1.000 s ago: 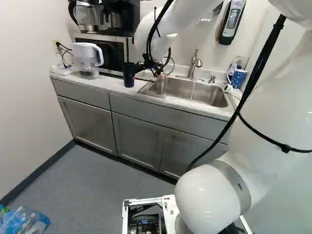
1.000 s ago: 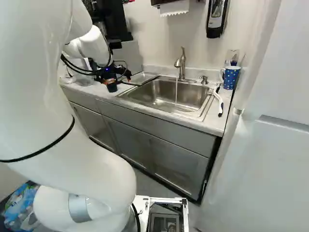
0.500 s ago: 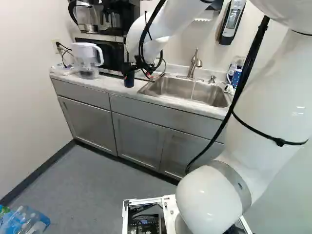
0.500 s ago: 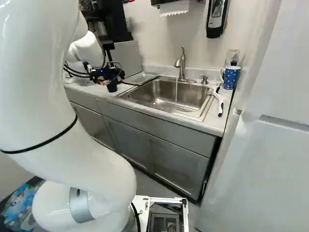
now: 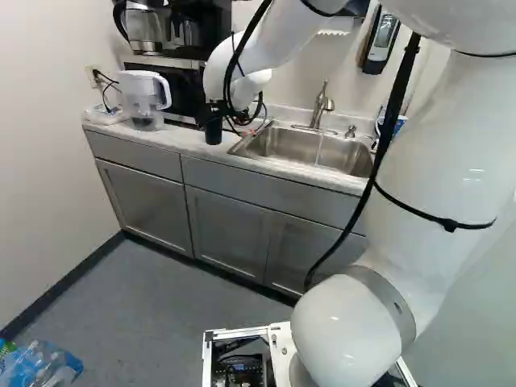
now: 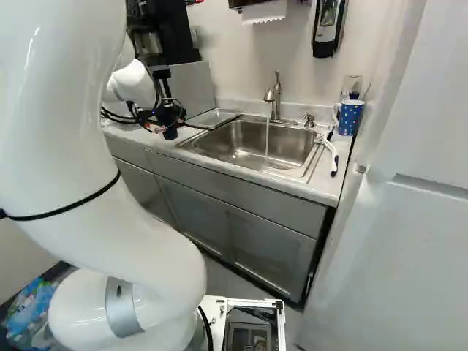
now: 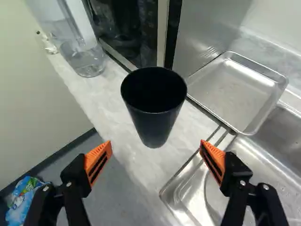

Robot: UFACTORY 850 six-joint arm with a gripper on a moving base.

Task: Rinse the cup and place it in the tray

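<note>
Gripper (image 7: 156, 162): released, fingers wide apart
Cup (image 7: 153, 113): upright on worktop (image 7: 106, 101), near front edge, beside sink (image 6: 248, 133)
Grasp: advance with cup centred, pads below rim; close gently

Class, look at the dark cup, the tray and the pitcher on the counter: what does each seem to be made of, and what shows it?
Cup: probably plastic, perhaps coated metal; smooth, opaque, dark, with a soft satin sheen.
Tray: metal, likely steel or aluminium; silvery grey, with bright highlights along its raised rim.
Pitcher: probably clear plastic, possibly glass; its see-through lower body looks glossy.
</note>
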